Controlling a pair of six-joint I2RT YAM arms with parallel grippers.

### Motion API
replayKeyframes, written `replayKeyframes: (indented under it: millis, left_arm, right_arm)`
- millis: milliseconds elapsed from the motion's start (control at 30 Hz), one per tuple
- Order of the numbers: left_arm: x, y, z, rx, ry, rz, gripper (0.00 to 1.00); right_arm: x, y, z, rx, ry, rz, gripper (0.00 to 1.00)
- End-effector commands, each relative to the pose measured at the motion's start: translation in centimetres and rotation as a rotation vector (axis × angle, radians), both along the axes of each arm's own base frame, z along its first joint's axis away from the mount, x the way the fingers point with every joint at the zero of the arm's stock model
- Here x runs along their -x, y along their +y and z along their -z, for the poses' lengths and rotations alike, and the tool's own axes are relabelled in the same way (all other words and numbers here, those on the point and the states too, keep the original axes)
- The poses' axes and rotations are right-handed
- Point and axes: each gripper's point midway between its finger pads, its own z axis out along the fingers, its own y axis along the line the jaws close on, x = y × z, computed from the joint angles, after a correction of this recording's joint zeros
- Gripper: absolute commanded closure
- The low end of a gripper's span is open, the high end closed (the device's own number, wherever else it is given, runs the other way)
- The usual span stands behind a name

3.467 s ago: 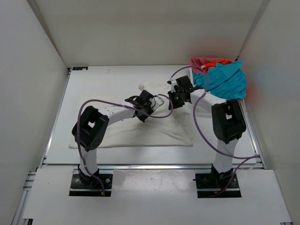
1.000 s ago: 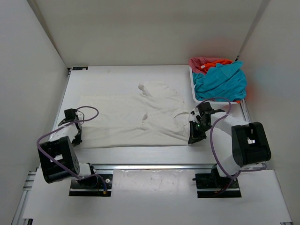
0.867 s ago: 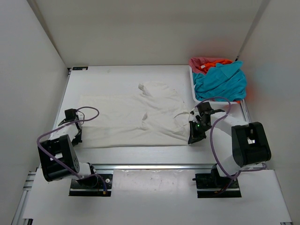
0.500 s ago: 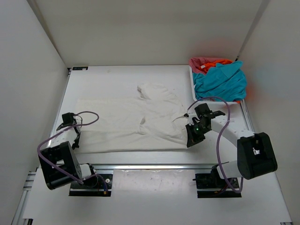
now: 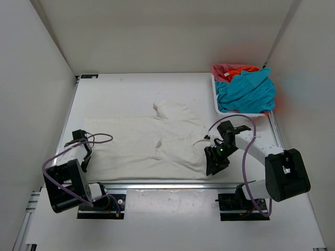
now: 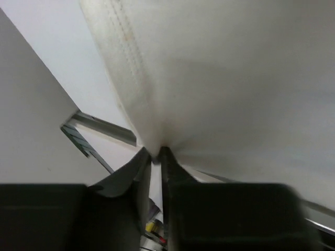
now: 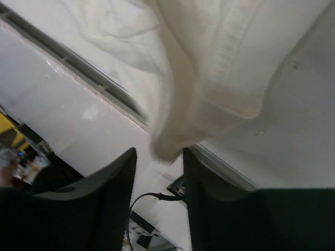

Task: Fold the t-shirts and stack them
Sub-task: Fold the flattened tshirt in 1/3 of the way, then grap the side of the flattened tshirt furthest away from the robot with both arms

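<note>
Counts: you have four t-shirts, two end effectors and one basket in the top view.
Left end effector (image 6: 155, 154): at 8 o'clock on the counter (image 5: 136, 91); its fingers are pinched nearly together on a stitched edge of the white t-shirt (image 5: 152, 144).
White t-shirt, place: it lies spread over the near half of the counter, reaching from one end effector to the other.
White t-shirt, axis: its long axis runs 9 o'clock to 3 o'clock. A rumpled lobe juts toward 12 o'clock. You cannot tell which end is the collar.
Right end effector (image 7: 158, 151): at 4 o'clock; a thick fold of the white t-shirt's edge lies loose between its opening fingers.
Basket (image 5: 215, 102): at 2 o'clock, in the far right corner.
In the basket: the teal-blue t-shirt (image 5: 248, 91) is on top, with the orange t-shirt (image 5: 243, 69) and the pinkish-red t-shirt (image 5: 225, 69) showing behind it.
Edges: the white t-shirt's near edge runs just beside the near rail (image 5: 157, 184). The left wall (image 5: 36, 104) stands near your left end effector.
Open room: bare counter lies toward 12 o'clock, beyond the white t-shirt.
</note>
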Motion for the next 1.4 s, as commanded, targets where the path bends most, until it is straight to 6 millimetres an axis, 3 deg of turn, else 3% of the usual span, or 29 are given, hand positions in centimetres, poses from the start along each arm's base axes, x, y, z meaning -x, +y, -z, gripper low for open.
replayKeyframes:
  millis: [0, 33, 133, 233, 300, 400, 533, 633, 700, 733, 767, 833, 933, 1000, 1133, 1233, 1367]
  left_arm:
    - [0.7, 1.0, -0.7, -0.076, 0.016, -0.020, 0.72]
    - [0.3, 1.2, -1.0, -0.087, -0.002, -0.029, 0.59]
    - [-1.5, 1.8, -2.1, -0.102, -0.073, -0.052, 0.36]
    - [-3.7, 2.4, -3.7, -0.126, -0.164, -0.076, 0.28]
    - [-5.2, 2.9, -4.9, -0.130, -0.239, -0.108, 0.27]
    - [-7.2, 2.9, -6.2, -0.094, -0.325, -0.126, 0.26]
    - [-9.7, 1.9, -7.2, -0.027, -0.397, -0.096, 0.27]
    - [-12.6, 0.0, -8.0, -0.004, -0.451, -0.034, 0.27]
    - [-15.2, -1.7, -8.4, 0.032, -0.492, 0.018, 0.27]
    - [-16.7, -2.1, -9.6, 0.040, -0.553, 0.023, 0.28]
    - [-17.9, -2.5, -9.4, 0.067, -0.577, 0.027, 0.28]
    - [-20.7, -3.1, -10.6, 0.134, -0.666, -0.013, 0.28]
    - [-24.0, -3.5, -10.6, 0.264, -0.740, -0.084, 0.28]
    - [-25.8, -4.0, -9.9, 0.311, -0.739, -0.102, 0.27]
    - [-28.4, -5.1, -8.2, 0.307, -0.694, -0.074, 0.28]
    - [-29.9, -5.7, -6.9, 0.289, -0.663, -0.058, 0.28]
    - [-31.8, -4.8, -6.9, 0.274, -0.683, -0.095, 0.28]
  right_arm:
    - [0.7, 0.6, -1.0, -0.040, 0.028, -0.021, 0.51]
    - [0.3, 0.5, -1.0, -0.039, 0.018, -0.011, 0.44]
    - [-1.4, 1.0, -1.9, -0.066, -0.029, -0.006, 0.27]
    - [-4.3, 1.8, -3.1, -0.061, -0.172, -0.085, 0.21]
    - [-6.6, 1.9, -3.7, 0.004, -0.297, -0.147, 0.21]
    - [-9.9, 3.4, -6.1, -0.002, -0.455, -0.200, 0.20]
    - [-17.5, 5.8, -11.0, -0.030, -0.728, -0.171, 0.28]
    - [-24.3, 7.3, -14.5, -0.018, -0.935, -0.111, 0.50]
    - [-28.0, 7.9, -14.9, -0.013, -0.983, -0.074, 0.66]
    - [-30.1, 8.3, -14.9, -0.017, -0.999, -0.060, 0.67]
    - [-32.4, 8.8, -15.1, -0.027, -1.002, -0.039, 0.67]
    - [-35.5, 9.3, -14.6, -0.052, -0.964, 0.012, 0.64]
    - [-40.5, 10.4, -13.1, -0.080, -0.896, 0.065, 0.52]
    - [-44.1, 11.6, -12.2, -0.091, -0.895, 0.089, 0.51]
    - [-47.4, 12.6, -10.2, -0.092, -0.903, 0.116, 0.50]
    - [-46.5, 13.5, -7.6, -0.090, -0.838, 0.093, 0.49]
    - [-44.4, 14.9, -5.2, -0.106, -0.754, 0.046, 0.43]
